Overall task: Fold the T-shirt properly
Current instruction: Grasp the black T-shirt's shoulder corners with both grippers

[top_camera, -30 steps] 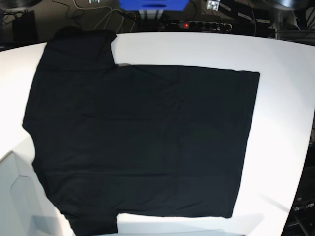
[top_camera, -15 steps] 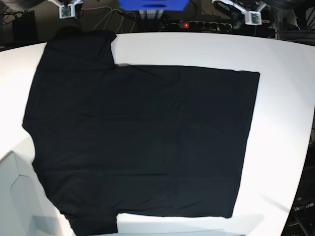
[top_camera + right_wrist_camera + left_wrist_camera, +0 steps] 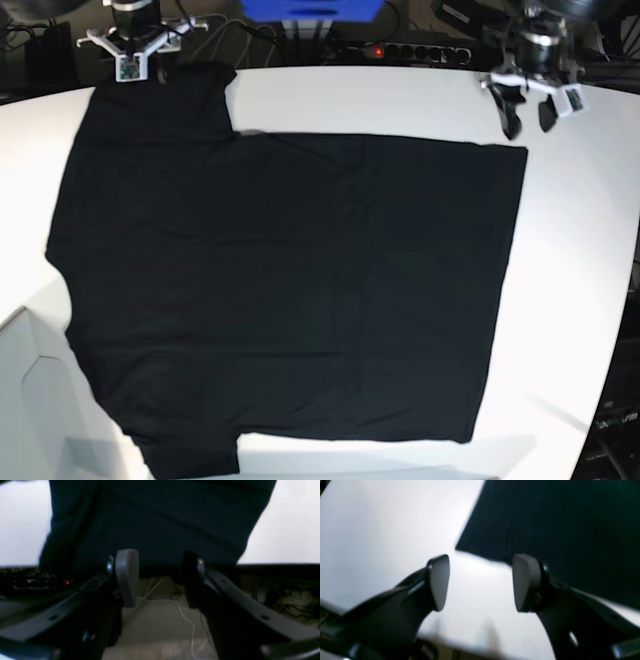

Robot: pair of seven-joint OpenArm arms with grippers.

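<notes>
Both arms newly raised into view: left pincer point(image 3: 528, 115) spread near hem corner of flat black cloth T-shirt point(image 3: 290, 290); right pincer point(image 3: 135, 62) spread at sleeve; white table point(image 3: 580, 230).

T-shirt point(image 3: 290, 290): black cloth, matt, smooth, faint crease lines seen across body. Table point(image 3: 590, 270): white, smooth, slight sheen, soft glare at 3 o'clock side. Left gripper point(image 3: 480, 582): black hard fingers, semi-gloss, plastic-looking; pads point(image 3: 440, 580) pale grey, matt, smooth. Right gripper point(image 3: 157, 577): same black glossy fingers, grey matt pad point(image 3: 127, 575). Cable point(image 3: 185, 620) on floor: thin, white, smooth.
</notes>
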